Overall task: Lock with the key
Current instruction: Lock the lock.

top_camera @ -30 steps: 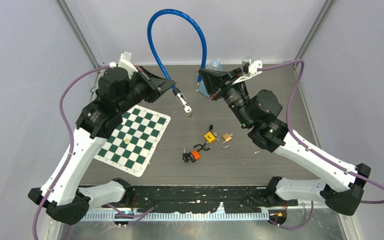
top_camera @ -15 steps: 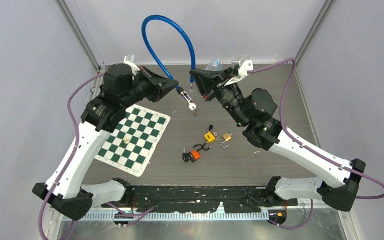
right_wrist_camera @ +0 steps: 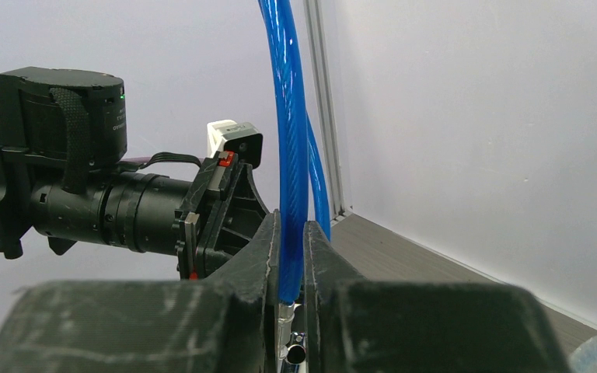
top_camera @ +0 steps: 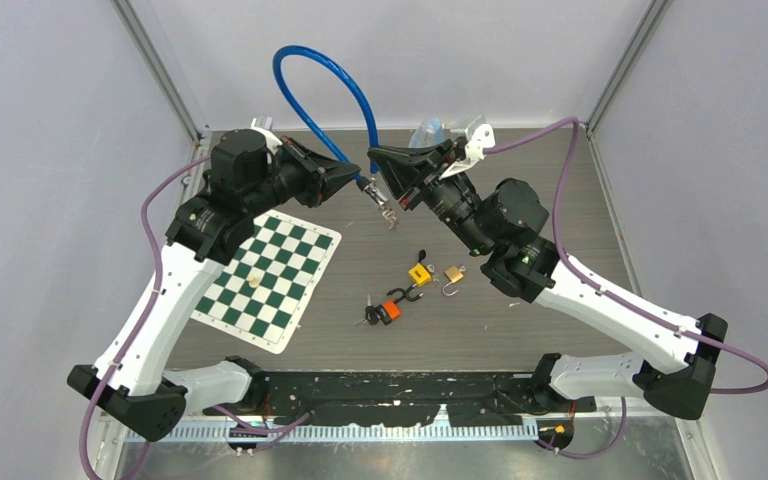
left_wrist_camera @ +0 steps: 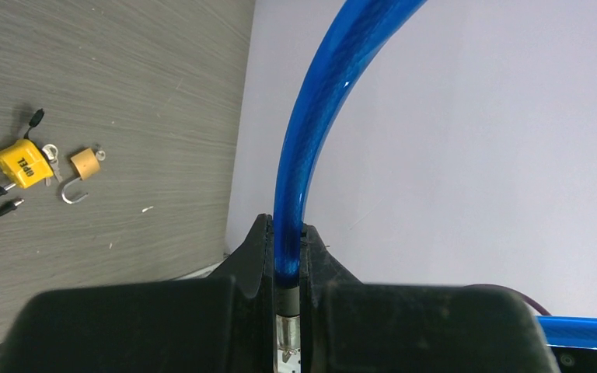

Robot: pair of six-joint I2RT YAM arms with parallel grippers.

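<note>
A blue cable lock (top_camera: 305,50) arches high over the back of the table, and each gripper holds one end of it. My left gripper (top_camera: 356,176) is shut on the cable (left_wrist_camera: 311,116) just above its silver end piece (left_wrist_camera: 289,334). That end piece (top_camera: 378,203) hangs below the fingers with a small key-like bit (top_camera: 392,221) dangling from it. My right gripper (top_camera: 373,156) is shut on the other end (right_wrist_camera: 288,116), whose metal tip (right_wrist_camera: 295,353) is a thin pin. The two gripper tips are almost touching.
On the table lie a yellow padlock (top_camera: 419,273), a brass padlock (top_camera: 454,273) with its shackle open, and an orange padlock (top_camera: 392,310) with keys (top_camera: 369,316). A green-and-white chessboard mat (top_camera: 270,275) lies at the left. A clear bag (top_camera: 428,130) sits at the back.
Both grippers have moved toward each other, the right one leftward the most. The cable's two ends are now close together and its arch has narrowed and shifted left.
</note>
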